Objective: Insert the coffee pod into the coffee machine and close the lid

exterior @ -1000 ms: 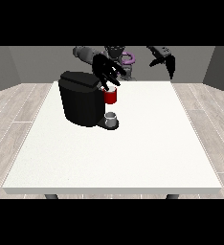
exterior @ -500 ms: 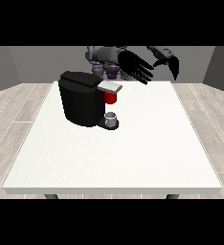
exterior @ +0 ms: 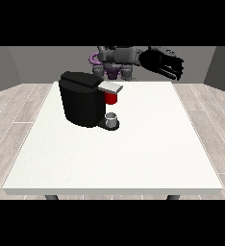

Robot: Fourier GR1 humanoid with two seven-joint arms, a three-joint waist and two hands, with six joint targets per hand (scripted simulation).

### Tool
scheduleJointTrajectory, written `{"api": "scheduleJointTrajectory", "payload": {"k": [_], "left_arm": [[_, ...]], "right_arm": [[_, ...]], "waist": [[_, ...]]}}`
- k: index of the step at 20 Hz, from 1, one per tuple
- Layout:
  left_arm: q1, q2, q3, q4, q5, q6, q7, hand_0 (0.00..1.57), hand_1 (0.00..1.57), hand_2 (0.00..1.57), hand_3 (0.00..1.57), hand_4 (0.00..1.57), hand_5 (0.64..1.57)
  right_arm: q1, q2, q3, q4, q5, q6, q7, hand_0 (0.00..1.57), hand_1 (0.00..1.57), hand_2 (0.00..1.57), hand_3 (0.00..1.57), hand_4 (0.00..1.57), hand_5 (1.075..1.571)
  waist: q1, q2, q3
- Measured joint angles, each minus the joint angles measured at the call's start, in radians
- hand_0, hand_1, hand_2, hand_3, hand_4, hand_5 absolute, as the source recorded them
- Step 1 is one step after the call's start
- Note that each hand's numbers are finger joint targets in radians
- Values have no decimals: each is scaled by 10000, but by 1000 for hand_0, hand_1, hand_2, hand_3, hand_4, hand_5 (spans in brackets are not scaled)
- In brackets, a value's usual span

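From the front, the black coffee machine (exterior: 83,98) is sitting on the white tabletop (exterior: 133,153) toward the view's left, with its grey lid (exterior: 110,87) lying flat over a red thing at the machine (exterior: 111,98) and a small grey cup (exterior: 112,118) standing on its base. One black hand (exterior: 163,64) is hovering above the far edge at the view's right, well apart from the machine, its fingers (exterior: 176,70) stretching out straight and holding nothing. The coffee pod is not showing plainly anywhere, and I cannot tell a second hand.

coffee machine (exterior: 83,98): black, matt plastic look
table (exterior: 133,153): white, smooth, matt
floor (exterior: 18,108): pale wood planks
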Motion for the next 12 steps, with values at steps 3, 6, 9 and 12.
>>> {"api": "scheduleJointTrajectory", "payload": {"k": [3, 6, 9, 12], "left_arm": [[109, -1, -12, -120, 36, -3, 165, 0, 0, 0, 0, 258, 1571], [419, -131, -69, -70, -130, 228, 9, 0, 0, 0, 0, 266, 1571], [771, -95, 49, -67, -101, 306, 2, 0, 0, 0, 0, 266, 1571], [1069, -24, 337, 170, 30, 389, -23, 0, 0, 0, 0, 266, 1571]], "right_arm": [[-84, 344, 66, 291, -26, -106, -411, 0, 0, 0, 0, 0, 1571], [-42, 869, 359, 353, -21, -100, -784, 0, 0, 0, 0, 0, 1571], [293, 1341, 598, 297, -75, -60, -1447, 0, 0, 0, 0, 181, 1571], [857, 1966, 1055, 91, -236, 22, -1905, 0, 0, 0, 0, 259, 1571]], "waist": [[-113, -140, -10], [-455, -376, -14], [-831, -690, -17], [-1407, -1165, -16]]}}
